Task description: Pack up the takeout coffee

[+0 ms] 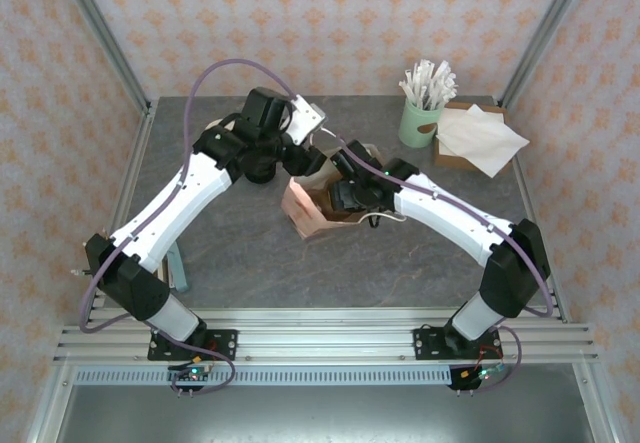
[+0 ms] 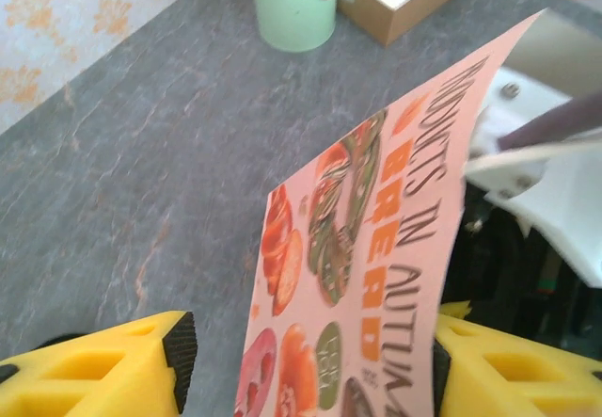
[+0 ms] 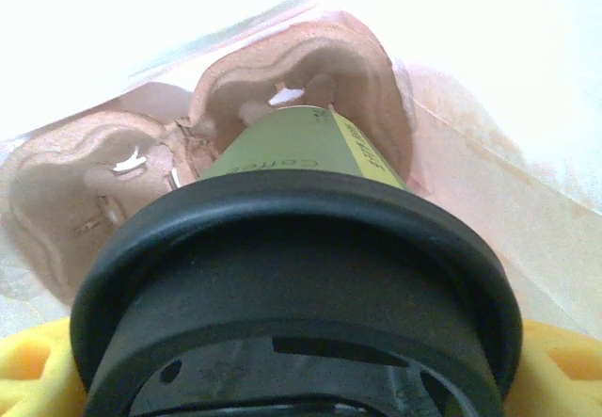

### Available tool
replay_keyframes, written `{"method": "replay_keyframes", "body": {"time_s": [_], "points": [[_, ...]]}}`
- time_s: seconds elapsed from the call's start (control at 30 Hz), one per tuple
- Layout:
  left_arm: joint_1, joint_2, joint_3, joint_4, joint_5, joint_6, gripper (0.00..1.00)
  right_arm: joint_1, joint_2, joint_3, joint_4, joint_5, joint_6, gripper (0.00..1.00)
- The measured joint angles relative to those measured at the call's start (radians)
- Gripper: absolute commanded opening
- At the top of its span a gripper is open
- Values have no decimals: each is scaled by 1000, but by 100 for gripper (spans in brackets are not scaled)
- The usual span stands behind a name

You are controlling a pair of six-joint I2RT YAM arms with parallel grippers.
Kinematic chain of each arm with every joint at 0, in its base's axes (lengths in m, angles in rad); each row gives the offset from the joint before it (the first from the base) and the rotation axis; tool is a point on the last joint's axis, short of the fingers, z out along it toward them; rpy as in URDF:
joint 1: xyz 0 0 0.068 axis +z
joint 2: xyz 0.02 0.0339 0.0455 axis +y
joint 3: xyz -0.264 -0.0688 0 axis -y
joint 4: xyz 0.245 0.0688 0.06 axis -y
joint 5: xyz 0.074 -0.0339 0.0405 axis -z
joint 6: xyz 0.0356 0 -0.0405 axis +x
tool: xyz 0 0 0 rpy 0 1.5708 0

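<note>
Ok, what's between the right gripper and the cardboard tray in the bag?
The coffee cup, held by the right gripper, base toward the tray; right wrist view.

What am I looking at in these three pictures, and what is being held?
Two robot arms are mounted on a metal frame at the edge of a grey table. The overhead picture shows the left arm and right arm meeting over a pink paper bag; a green straw holder and a brown box of white paper stand far right. The other pictures come from cameras on each wrist. The left one shows its jaws standing apart around the bag's printed wall. The right one shows its jaws holding a black-lidded green cup, with a pulp carrier beyond it, apparently inside the bag.
</note>
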Motion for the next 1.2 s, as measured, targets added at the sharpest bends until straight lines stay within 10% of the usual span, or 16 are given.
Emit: {"method": "replay_keyframes", "body": {"time_s": [0.27,0.63,1.2], "points": [[-3,68,24,3,-8,35,0,-10,0,4,28,0,9,59],[-92,-35,-130,148,-161,158,0,-20,-41,-32,86,19,1,58],[-70,-40,-167,198,-64,180,0,-15,-63,-86,167,91,47,58]]}}
